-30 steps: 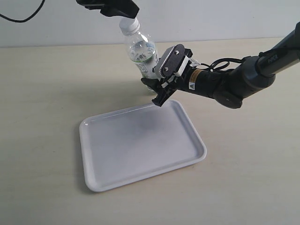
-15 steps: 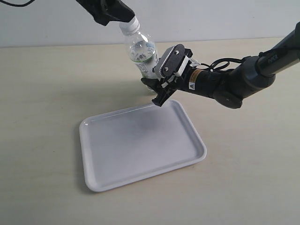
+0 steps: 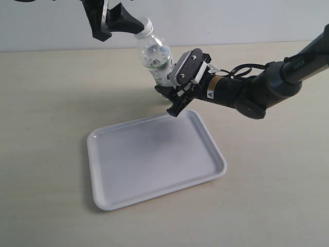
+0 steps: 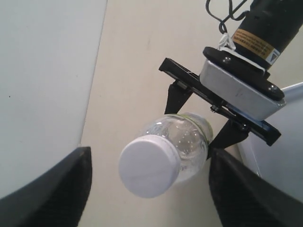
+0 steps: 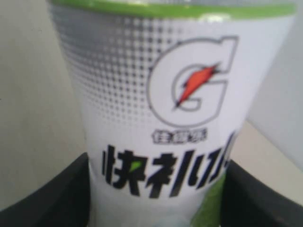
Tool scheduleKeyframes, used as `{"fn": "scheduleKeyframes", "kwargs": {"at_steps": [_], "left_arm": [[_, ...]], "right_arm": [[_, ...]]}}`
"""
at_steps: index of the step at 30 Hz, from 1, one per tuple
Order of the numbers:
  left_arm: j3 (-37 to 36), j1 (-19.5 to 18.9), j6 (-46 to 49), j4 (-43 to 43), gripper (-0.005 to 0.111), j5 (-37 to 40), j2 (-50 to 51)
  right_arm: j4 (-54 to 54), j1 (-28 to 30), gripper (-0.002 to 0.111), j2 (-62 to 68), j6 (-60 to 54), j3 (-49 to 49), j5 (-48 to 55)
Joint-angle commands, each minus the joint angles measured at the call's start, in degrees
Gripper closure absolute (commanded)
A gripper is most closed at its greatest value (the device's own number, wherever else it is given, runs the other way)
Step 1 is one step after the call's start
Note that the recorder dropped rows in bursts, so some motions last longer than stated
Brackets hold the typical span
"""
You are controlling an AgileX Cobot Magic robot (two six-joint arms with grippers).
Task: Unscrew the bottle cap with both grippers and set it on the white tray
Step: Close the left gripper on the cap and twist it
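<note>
While the left gripper point(image 3: 131, 23) stands open astride the bottle cap point(image 3: 146, 25), the right gripper point(image 3: 167, 101) is clamped on the bottle point(image 3: 154, 56).
Toward the far edge of the desk point(image 3: 46, 103), the left gripper's black fingers point(image 4: 52, 189) flank the white cap with a gap on each side; the cap sits on the bottle's neck. The clear bottle leans toward the far left, its base just beyond the far right corner of the white tray point(image 3: 154, 159), which lies flat on the desk nearer the front edge. Whether the base rests on the desk cannot be told. The right gripper's fingers point(image 5: 42, 198) press both sides of the labelled body.
</note>
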State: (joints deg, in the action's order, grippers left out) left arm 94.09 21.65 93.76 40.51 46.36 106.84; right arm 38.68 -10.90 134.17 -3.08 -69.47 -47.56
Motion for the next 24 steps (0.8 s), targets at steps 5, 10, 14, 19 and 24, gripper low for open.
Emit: {"fn": "scheduleKeyframes", "kwargs": {"at_steps": [5, 10, 14, 19, 24], "left_arm": [[0.1, 0.2, 0.1, 0.1, 0.039, 0.1, 0.8], [0.1, 0.2, -0.1, 0.1, 0.039, 0.2, 0.8], [0.1, 0.2, -1.6, 0.1, 0.039, 0.2, 0.8], [0.1, 0.2, -2.8, 0.0, 0.039, 0.2, 0.9], [0.1, 0.2, -5.8, -0.5, 0.039, 0.3, 1.8]], "right_arm": [[-1.0, 0.3, 0.108, -0.4, -2.0, -0.3, -1.9], [-1.0, 0.3, 0.108, -0.4, -2.0, -0.3, -1.9], [-1.0, 0.3, 0.108, -0.4, -2.0, -0.3, -1.9], [-1.0, 0.3, 0.108, -0.4, -2.0, -0.3, -1.9], [-1.0, 0.3, 0.108, -0.4, -2.0, -0.3, -1.9]]}}
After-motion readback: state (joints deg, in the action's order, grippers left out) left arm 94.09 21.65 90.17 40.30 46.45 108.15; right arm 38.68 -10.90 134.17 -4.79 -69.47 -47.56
